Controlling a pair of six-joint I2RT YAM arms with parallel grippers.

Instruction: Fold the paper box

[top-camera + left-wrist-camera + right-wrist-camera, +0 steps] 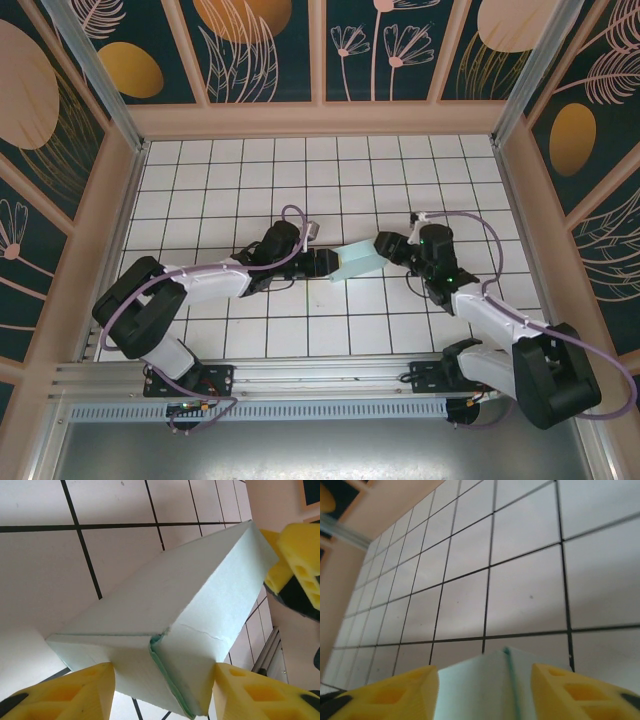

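**A:** Where do we find the paper box point(360, 262)?

**B:** Just right of the middle of the top view, over the white tiled table point(230, 180). It is a closed, pale mint block slanting up toward the right. It is held clear of the tiles.

**A:** And our left gripper point(325, 263)?

**B:** It meets the box's lower-left end. In the left wrist view its yellow fingers point(85, 692) press both sides of that end, at the bottom of the frame, pinching the card, where a folded flap seam shows.

**A:** The right gripper point(385, 245)?

**B:** It is at the upper-right end. At the bottom of the right wrist view the box point(470, 690) fills the gap between the two fingers point(570, 692), which touch it on both sides, so we are pinching there too.
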